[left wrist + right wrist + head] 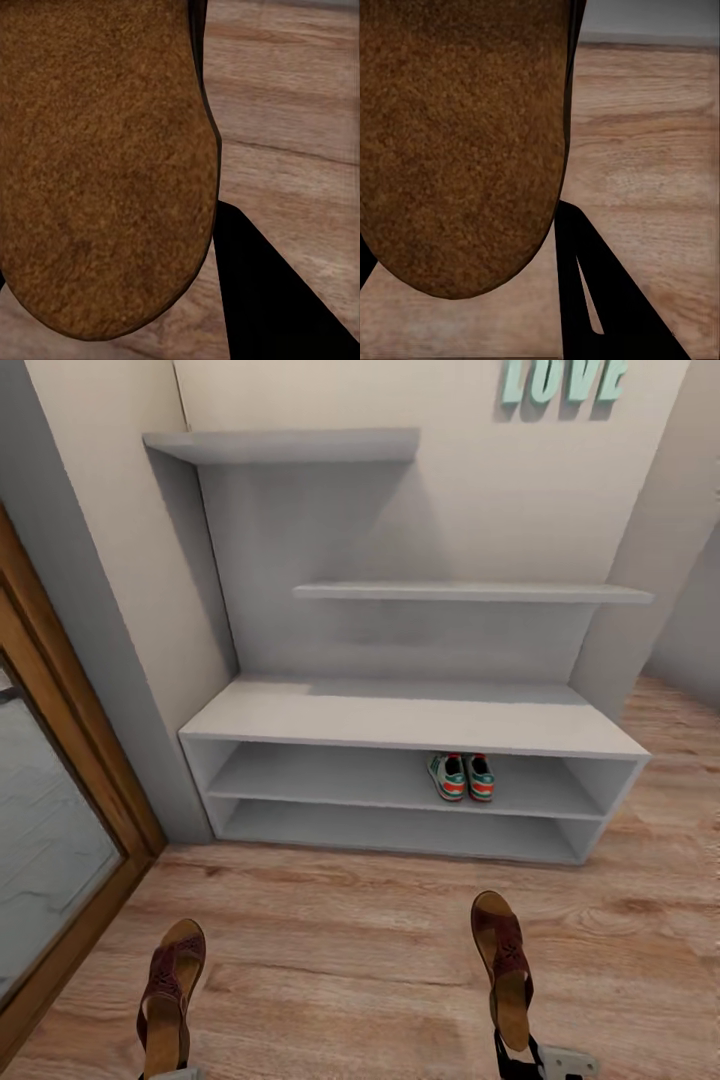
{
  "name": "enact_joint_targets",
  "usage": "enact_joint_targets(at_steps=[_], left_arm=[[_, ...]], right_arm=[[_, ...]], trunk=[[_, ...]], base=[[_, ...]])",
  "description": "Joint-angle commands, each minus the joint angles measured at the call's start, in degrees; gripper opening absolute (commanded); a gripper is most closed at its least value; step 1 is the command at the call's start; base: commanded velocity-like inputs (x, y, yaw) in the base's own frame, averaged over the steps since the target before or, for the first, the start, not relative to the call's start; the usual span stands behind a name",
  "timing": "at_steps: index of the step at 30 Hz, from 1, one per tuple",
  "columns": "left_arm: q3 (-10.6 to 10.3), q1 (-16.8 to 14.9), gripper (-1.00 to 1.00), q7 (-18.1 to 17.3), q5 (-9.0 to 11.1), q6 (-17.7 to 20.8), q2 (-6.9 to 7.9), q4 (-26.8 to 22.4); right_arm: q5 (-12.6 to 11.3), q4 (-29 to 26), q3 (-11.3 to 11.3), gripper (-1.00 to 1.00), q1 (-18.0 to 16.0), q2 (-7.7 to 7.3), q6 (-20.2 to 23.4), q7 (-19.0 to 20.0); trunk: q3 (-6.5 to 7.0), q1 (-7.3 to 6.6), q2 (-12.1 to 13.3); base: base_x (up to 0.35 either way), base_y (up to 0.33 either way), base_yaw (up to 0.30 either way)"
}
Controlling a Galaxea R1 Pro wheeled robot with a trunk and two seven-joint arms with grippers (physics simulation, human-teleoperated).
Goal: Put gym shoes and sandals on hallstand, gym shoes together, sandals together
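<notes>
So at about 7 o'clock in the head view there's the left sandal, heel toward the camera and toe pointing at the hallstand; the left jaws holding it are cut off, but the left wrist view has its sole right up close with a dark finger beside it, so pinching that sandal. The two gym shoes sit side by side on the upper shelf, around 4 o'clock from centre. At 5 o'clock the right sandal is pinched by the right gripper above the corridor floor.
</notes>
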Motion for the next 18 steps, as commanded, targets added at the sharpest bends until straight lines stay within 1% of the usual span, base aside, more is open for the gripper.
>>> enact_joint_targets(at_steps=[1, 5, 15, 16, 18], left_arm=[[0.19, -0.04, -1.00, -0.09, -0.36, -0.15, -0.02, 0.03], [0.19, -0.01, -1.00, -0.09, -0.36, -0.15, -0.02, 0.03], [0.08, -0.03, -1.00, -0.09, -0.44, -0.09, -0.06, 0.01], [-0.45, -0.04, -1.00, -0.08, -0.98, 0.16, -0.21, 0.09], [-0.36, -0.54, -1.00, -0.09, -0.93, 0.88, -0.18, 0.06]], right_arm=[[-0.12, 0.04, -0.16, -1.00, -0.04, 0.05, -0.13, 0.20], [-0.06, 0.01, -0.16, -1.00, -0.04, 0.08, -0.13, 0.36], [-0.13, -0.58, -0.05, -1.00, -0.04, 0.18, -0.16, 0.33], [-0.05, -0.45, -0.07, -1.00, -0.04, -0.03, -0.11, 0.32], [-0.04, -0.40, -0.20, -1.00, -0.04, -0.26, -0.08, 0.33]], trunk=[[-0.04, -0.02, -0.02], [-0.04, -0.02, -0.02], [-0.04, -0.02, -0.02], [-0.04, -0.02, -0.02], [-0.04, -0.02, -0.02]], base=[[-0.028, 0.058, -0.101], [-0.014, 0.029, -0.050], [-0.001, 0.002, -0.004], [0.000, 0.000, 0.000], [0.000, 0.000, 0.000]])
